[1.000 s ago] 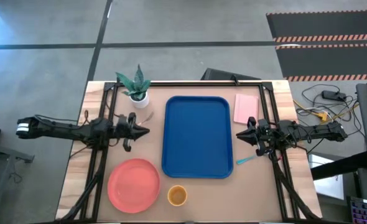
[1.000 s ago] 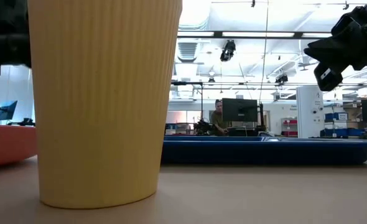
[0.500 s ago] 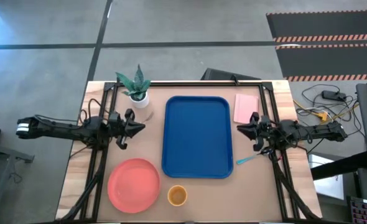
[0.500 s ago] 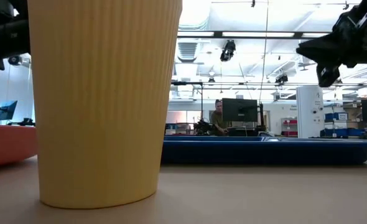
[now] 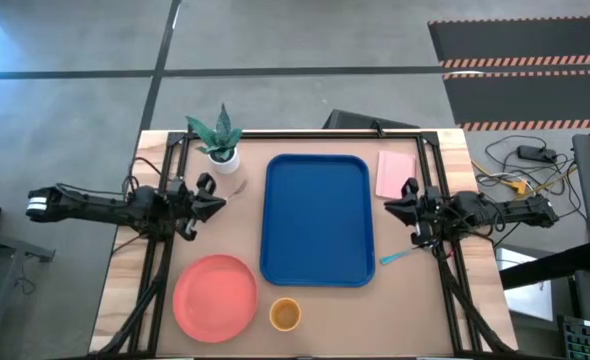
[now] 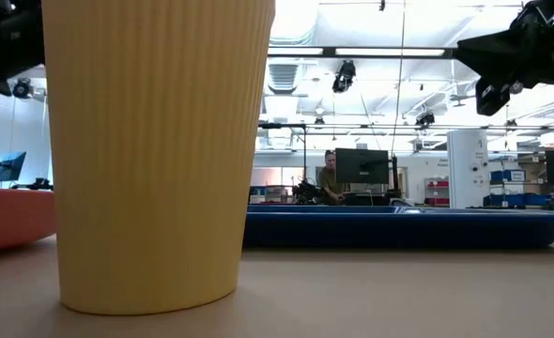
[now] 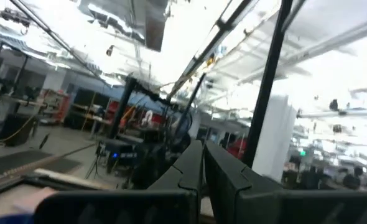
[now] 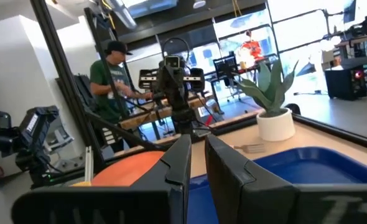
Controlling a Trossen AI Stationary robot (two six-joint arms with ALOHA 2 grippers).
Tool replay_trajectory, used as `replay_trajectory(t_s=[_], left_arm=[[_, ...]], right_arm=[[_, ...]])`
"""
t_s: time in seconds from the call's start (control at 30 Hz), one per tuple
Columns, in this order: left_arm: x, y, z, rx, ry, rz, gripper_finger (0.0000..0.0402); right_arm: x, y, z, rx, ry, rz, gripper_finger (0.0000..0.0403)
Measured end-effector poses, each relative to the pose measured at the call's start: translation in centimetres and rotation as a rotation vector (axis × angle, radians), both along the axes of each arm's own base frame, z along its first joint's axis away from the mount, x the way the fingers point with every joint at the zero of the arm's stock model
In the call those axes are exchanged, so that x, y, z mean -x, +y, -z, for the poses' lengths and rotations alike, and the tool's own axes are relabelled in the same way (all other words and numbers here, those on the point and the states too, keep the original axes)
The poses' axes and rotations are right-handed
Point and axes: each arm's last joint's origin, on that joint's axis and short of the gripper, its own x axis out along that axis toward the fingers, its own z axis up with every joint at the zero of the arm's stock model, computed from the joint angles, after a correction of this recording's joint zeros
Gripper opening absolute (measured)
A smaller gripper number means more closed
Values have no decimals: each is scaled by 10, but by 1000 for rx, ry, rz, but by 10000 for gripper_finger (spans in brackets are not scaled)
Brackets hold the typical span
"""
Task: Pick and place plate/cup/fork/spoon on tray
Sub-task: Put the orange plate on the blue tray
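From above, my tray (image 5: pixel 317 220) sits bare between my two grippers. The plate (image 5: pixel 215 297) and cup (image 5: pixel 285 314) wait below my left gripper (image 5: pixel 218 199). The spoon (image 5: pixel 395 257) lies just under my right gripper (image 5: pixel 388 207).

Down low, the cup (image 6: pixel 155 150) fills the view.

My wrist views show both grippers pinched together, holding nothing. The fork (image 8: pixel 253 148) lies by the plant (image 8: pixel 272 106). Nothing is placed yet.

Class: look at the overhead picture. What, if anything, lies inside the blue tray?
Nothing shows inside the tray: its whole blue floor is bare. The plate, cup and spoon all lie outside it on the table. Nothing covers the tray.
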Motion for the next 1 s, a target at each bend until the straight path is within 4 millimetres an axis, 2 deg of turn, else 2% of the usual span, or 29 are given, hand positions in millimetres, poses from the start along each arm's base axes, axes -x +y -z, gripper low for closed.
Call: replay_trajectory(t_s=[0.2, 0.67, 1.0], left_arm=[[-7, 0, -9, 31, 8, 7, 0], [-21, 1, 3, 206, 121, 34, 0], [-42, -3, -26, 210, 96, 48, 0]], right_arm=[[0, 0, 0, 21, -2, 4, 38], [1, 0, -6, 105, -22, 29, 38], [2, 0, -8, 144, -33, 38, 38]])
